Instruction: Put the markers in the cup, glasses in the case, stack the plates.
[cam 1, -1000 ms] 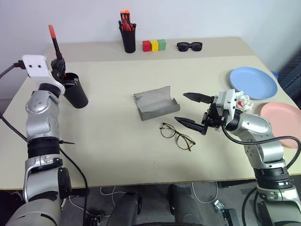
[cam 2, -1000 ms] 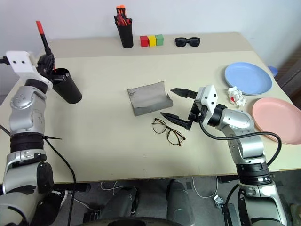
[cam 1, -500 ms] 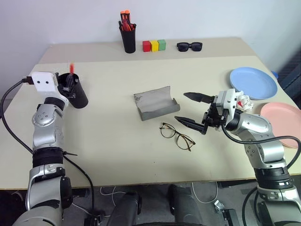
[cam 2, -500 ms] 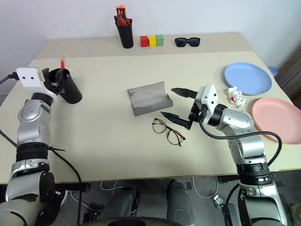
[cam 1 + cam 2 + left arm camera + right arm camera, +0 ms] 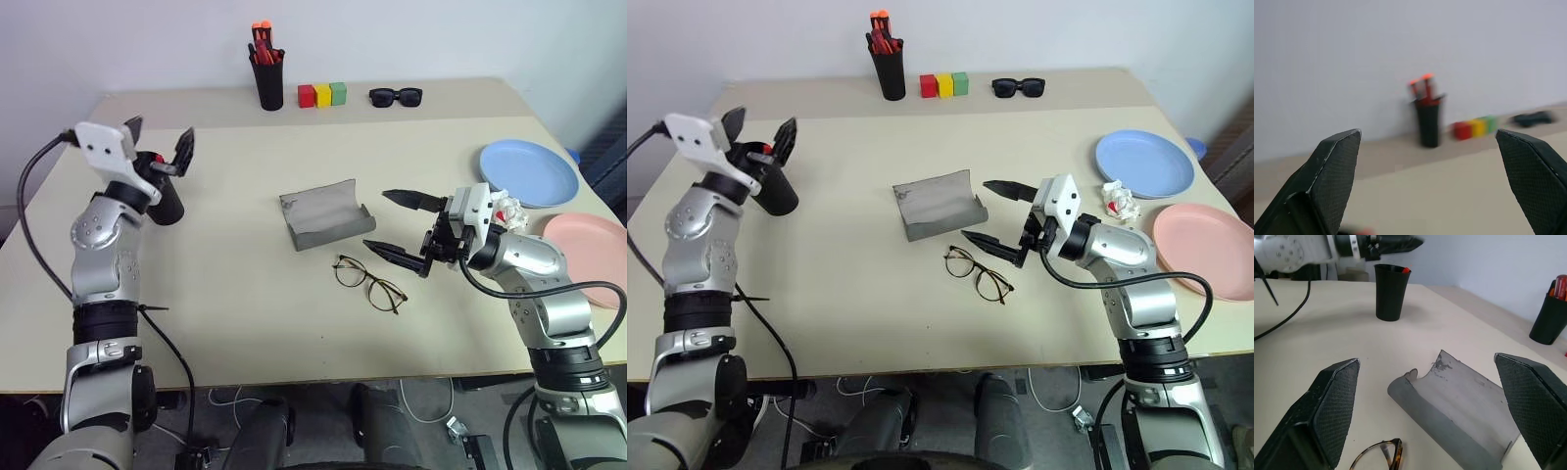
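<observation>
We see the left tool (image 5: 157,147) hanging over the wide matte black tapered cup (image 5: 165,201) near the table's left edge, fingers spread wide, nothing between them. The slim black marker with the red cap (image 5: 1405,270) sits inside that cup, only its red end showing above the rim.

Our right tool (image 5: 400,227) is level, right of the table's (image 5: 225,294) middle, fingers also wide apart and empty. It points toward the grey felt-textured hard-shell glasses case (image 5: 323,224), which lies open mid-table with its lid up. One finger (image 5: 392,255) sits just beside the thin dark wire-framed eyeglasses (image 5: 368,282), apart from them as far as we can tell. The eyeglasses lie flat on the table, just on the near side of the case, not in it.

The light blue round shallow plate (image 5: 529,171) lies near the right edge. The salmon pink plate (image 5: 593,245) is nearer the front right corner. The two plates lie side by side, unstacked. A crumpled white paper wad (image 5: 1119,200) lies between the blue plate and our right arm.

Along the far edge: a slim black pen holder with orange-capped markers (image 5: 265,76), red, yellow and green blocks (image 5: 321,94) in a row, and chunky black sunglasses (image 5: 395,96).
</observation>
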